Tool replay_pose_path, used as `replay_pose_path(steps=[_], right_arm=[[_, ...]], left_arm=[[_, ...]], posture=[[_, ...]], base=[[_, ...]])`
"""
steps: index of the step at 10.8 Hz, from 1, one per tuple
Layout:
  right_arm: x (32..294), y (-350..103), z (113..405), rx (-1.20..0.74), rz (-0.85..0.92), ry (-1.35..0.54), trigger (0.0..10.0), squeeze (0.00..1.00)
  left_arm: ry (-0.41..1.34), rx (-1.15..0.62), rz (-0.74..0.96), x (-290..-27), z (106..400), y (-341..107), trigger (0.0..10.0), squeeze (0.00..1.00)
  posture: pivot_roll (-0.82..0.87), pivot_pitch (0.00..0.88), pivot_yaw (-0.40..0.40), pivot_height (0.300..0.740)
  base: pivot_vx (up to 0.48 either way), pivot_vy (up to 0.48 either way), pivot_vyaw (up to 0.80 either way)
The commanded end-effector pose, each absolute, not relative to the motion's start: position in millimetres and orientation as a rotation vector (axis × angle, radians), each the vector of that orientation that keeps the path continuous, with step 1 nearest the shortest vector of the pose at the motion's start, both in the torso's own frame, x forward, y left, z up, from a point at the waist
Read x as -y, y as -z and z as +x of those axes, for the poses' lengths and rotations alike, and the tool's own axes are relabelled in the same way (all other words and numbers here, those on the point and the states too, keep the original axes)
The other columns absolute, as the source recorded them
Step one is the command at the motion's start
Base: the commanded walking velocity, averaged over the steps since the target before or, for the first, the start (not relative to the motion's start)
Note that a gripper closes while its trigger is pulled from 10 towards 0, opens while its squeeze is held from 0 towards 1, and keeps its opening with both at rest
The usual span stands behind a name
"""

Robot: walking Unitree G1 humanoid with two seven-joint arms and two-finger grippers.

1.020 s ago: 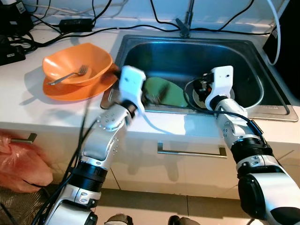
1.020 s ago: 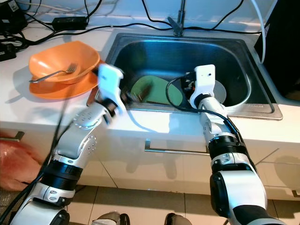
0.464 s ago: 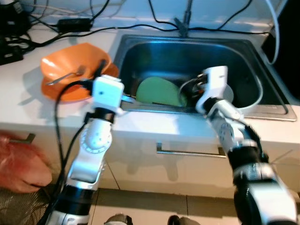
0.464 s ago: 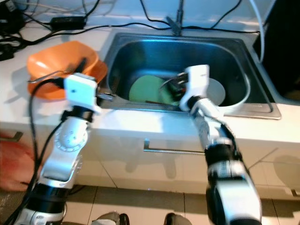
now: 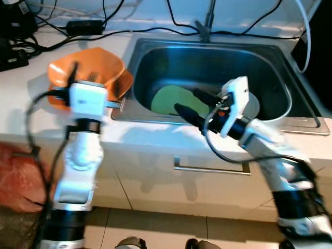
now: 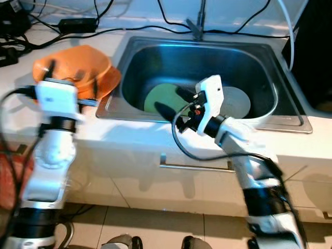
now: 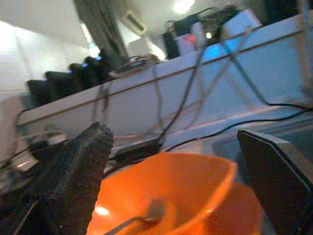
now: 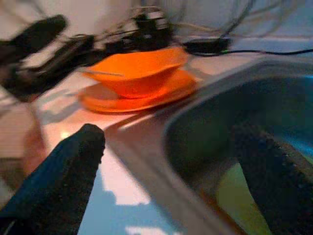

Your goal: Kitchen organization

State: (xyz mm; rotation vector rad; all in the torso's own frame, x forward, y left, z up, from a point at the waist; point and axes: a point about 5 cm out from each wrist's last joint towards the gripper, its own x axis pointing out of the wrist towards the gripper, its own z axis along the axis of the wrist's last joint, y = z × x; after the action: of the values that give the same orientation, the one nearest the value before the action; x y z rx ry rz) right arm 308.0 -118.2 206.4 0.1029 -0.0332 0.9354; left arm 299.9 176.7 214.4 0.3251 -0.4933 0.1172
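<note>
An orange bowl [image 5: 104,65] with a fork [image 7: 142,220] in it rests on an orange plate [image 5: 120,87] on the white counter, left of the sink [image 5: 207,62]. My left gripper [image 7: 171,142] is open just in front of the bowl, which shows between its fingers. A green plate [image 5: 168,98] lies in the sink, with a pale plate [image 5: 254,106] to its right. My right gripper [image 5: 187,100] hovers open over the sink's front edge, above the green plate, its fingers [image 8: 63,176] pointing left towards the bowl.
A faucet [image 5: 207,23] stands behind the sink. Black cables and a power adapter [image 5: 83,24] lie along the counter's back. A drawer handle [image 5: 210,167] is below the sink. An orange bag [image 5: 18,179] sits on the floor at the left.
My left gripper has moved away from above the sink's left edge and swung left to the orange bowl. My right gripper has turned from the pale plate to point left over the green plate.
</note>
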Motion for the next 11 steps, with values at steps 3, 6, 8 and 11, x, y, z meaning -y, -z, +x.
replay_pose_path(steps=[3,6,8,11], right_arm=[[115.5,-203.9,298.6,-0.014,0.095,-0.991,10.0,1.0],[121.6,-199.2,306.5,-0.027,0.087,-0.891,10.0,1.0],[121.8,-191.6,303.3,-0.071,0.094,-0.909,10.0,1.0],[128.0,-186.3,298.0,-0.121,0.04,-0.947,10.0,0.0]], left_arm=[[-0.243,0.418,0.278,-200.5,312.3,-210.3,10.0,1.0],[-0.33,0.413,0.279,-219.7,316.0,-214.8,10.0,1.0],[-0.42,0.361,0.252,-241.9,315.4,-206.2,10.0,1.0],[-0.378,0.279,0.189,-242.3,329.6,-195.2,10.0,1.0]], posture=[[0.04,0.086,0.0,0.74],[0.03,0.087,0.005,0.74],[0.04,0.09,0.004,0.74],[0.03,0.089,0.005,0.74]], base=[[0.0,0.0,0.0],[0.0,0.0,0.0],[0.0,0.0,0.0],[0.0,0.0,0.0]])
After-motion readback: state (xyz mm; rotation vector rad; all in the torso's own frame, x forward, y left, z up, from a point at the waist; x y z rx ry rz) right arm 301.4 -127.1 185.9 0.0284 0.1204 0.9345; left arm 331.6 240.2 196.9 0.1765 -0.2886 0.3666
